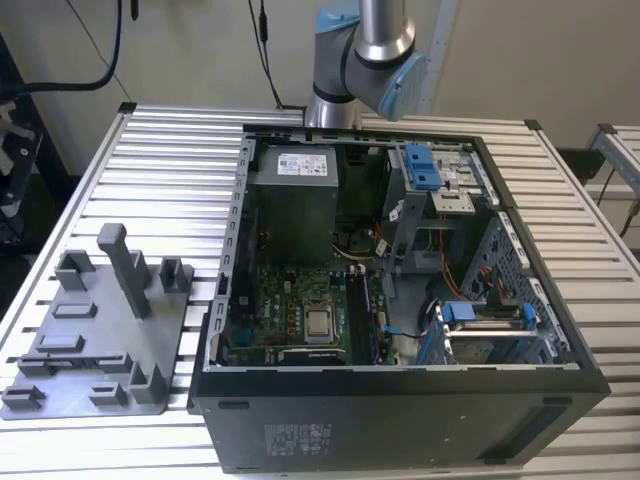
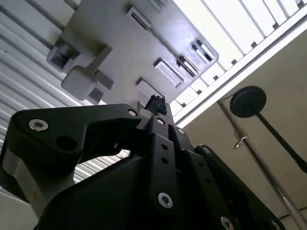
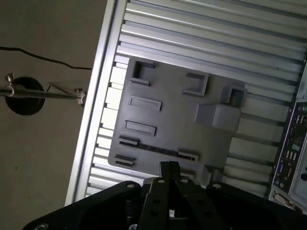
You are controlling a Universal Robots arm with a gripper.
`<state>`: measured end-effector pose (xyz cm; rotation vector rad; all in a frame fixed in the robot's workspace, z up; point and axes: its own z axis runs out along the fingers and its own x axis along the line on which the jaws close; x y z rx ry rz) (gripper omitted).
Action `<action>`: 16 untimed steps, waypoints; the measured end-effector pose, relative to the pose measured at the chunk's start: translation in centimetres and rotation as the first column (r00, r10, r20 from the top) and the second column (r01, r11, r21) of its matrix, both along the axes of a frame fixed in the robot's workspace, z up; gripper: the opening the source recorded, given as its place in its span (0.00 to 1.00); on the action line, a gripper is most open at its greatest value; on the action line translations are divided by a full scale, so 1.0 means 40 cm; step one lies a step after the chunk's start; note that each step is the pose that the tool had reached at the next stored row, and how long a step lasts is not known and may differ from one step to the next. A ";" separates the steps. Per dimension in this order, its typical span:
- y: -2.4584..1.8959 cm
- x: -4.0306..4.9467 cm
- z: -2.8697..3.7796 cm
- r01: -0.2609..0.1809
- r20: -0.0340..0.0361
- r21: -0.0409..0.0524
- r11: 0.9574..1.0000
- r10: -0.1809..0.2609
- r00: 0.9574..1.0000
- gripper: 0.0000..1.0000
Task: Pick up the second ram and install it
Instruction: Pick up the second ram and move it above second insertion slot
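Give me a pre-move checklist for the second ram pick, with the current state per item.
1. Second ram standing in the grey fixture: ok.
2. Gripper over the fixture, near the ram: ok.
3. Jaws open: not ok, they look shut.
4. Gripper lined up with the ram: cannot tell.
5. Computer case open, motherboard exposed: ok.
6. Free memory slot on the motherboard: cannot tell.
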<state>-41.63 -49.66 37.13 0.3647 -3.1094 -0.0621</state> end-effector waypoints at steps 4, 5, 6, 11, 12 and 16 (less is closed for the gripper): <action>0.000 0.000 0.000 -0.073 0.000 0.000 0.997 0.073 0.997 0.11; 0.000 0.000 0.000 -0.091 0.000 0.000 0.996 0.091 0.996 0.11; 0.000 0.000 0.000 -0.109 0.000 0.000 0.994 0.109 0.994 0.11; 0.000 0.000 0.000 -0.200 0.000 0.000 0.980 0.200 0.980 0.11; 0.000 0.000 0.000 -0.217 0.000 0.000 0.976 0.217 0.976 0.11; 0.000 0.000 0.000 -0.287 0.000 0.000 0.958 0.287 0.958 0.11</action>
